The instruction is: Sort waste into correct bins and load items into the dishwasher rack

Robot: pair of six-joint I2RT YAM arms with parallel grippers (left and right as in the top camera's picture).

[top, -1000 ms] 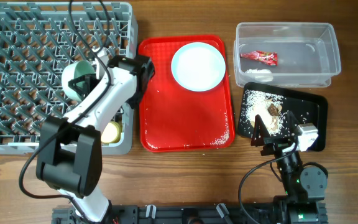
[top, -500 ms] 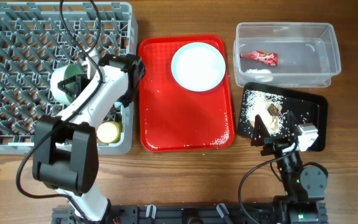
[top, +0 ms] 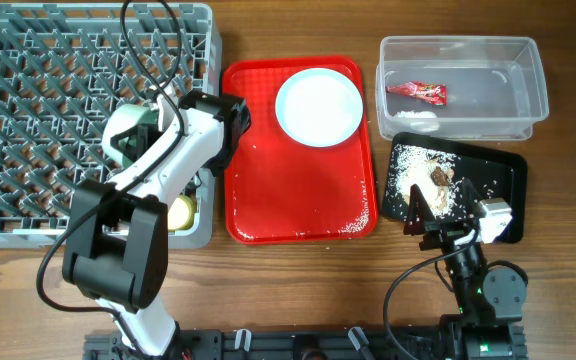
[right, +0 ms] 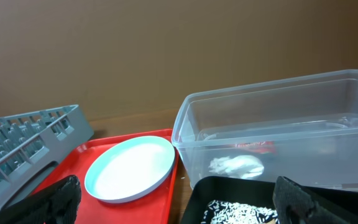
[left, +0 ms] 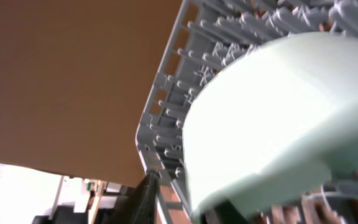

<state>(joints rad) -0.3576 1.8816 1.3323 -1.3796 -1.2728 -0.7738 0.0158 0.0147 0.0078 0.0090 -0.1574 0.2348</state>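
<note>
Wooden tabletop (top: 298,285): light-green bowl (top: 125,137) being released by left gripper (top: 148,125) in dishwasher rack (top: 28,60). Advised: settle rim between pegs (top: 58,95), then release fully. Right gripper (right: 178,186) idle, spread wide.

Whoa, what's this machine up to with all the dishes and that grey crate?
It is clearing up after a meal. The left gripper is letting go of a light-green bowl in the dishwasher rack, where a yellow cup already sits. The right gripper hangs open by the black tray, which holds the crumbs. The red wrapper lies in the clear tub. The pale-blue plate sits on the red serving tray, not yet loaded.
</note>
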